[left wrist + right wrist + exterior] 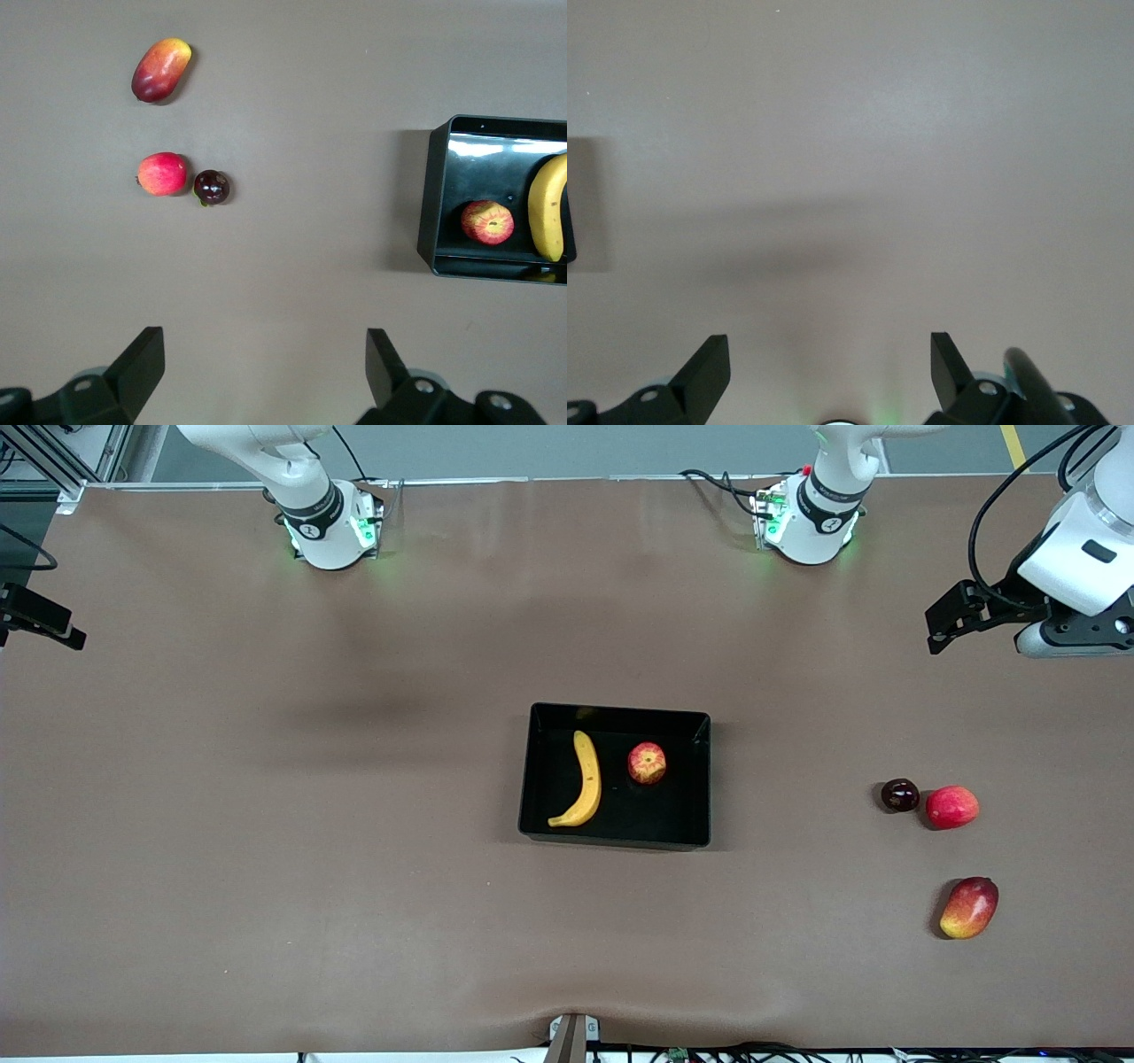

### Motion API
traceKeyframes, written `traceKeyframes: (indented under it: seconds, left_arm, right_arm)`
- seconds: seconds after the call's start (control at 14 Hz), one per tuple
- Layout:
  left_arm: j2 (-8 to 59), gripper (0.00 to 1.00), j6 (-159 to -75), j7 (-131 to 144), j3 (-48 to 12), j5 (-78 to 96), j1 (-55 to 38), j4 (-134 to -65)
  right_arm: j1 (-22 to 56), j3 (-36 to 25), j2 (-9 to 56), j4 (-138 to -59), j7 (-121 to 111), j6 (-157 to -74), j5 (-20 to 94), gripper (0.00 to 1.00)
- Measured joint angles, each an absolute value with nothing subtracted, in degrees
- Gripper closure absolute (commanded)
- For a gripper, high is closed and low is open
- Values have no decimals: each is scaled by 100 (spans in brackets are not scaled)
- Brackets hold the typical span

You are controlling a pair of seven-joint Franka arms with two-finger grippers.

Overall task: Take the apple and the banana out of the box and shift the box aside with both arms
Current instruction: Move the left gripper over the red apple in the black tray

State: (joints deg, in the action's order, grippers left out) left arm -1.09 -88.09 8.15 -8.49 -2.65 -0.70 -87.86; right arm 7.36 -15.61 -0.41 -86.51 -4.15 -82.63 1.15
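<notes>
Both grippers stand with fingers spread wide and empty: the left gripper (266, 372) hangs over bare brown desk (266, 886) at the left arm's end, and the right gripper (830, 372) hangs over bare desk at the right arm's end, its fingers in sight at the left edge of the front view. Between them, at mid-desk, sits the shallow black rectangular plastic box (615, 834). Inside it lie the single curved yellow banana (584, 780), on the side toward the right arm, and the small round red apple with yellowish streaks (647, 763), on the side toward the left arm, the two apart from each other. The banana's long axis runs from the arm bases toward the front camera, so a grasp across its middle would want the fingers set crosswise to that line. By the look of it the apple is the left arm's natural pick and the banana the right arm's, each lying well apart from its gripper. Nothing is out of the box yet. Three loose fruits, a dark round one (899, 794), a smooth pink-red one (952, 807) and an oval red-and-yellow mango (968, 907), lie near the left arm's end.
</notes>
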Motion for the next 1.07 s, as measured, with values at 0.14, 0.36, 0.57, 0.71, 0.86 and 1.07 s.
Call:
traceKeyframes:
  seconds: [0.14, 0.36, 0.57, 0.71, 0.86, 1.07]
  left_arm:
    - [-108, 0, -8809, 816, -849, -265, -70, -8786]
    - [-107, 0, -8809, 816, -849, -265, -70, -8786]
    - [-92, 0, -8809, 816, -863, -264, -99, -8781]
    - [-33, 0, -8809, 874, -873, -248, -137, -8779]
    - [90, 0, -8813, 1107, -943, -159, -192, -8775]
    - [398, 0, -9102, 1662, -1259, -146, -264, -8769]
  right_arm:
    - [736, -1561, -41, -8651, -414, -8263, 115, 0]
    - [736, -1563, -41, -8651, -414, -8262, 115, 0]
    - [734, -1565, -41, -8651, -413, -8262, 115, 0]
    - [734, -1565, -41, -8651, -413, -8263, 115, 0]
    - [729, -1567, -41, -8651, -408, -8263, 115, 0]
    - [684, -1590, -41, -8650, -402, -8264, 115, 0]
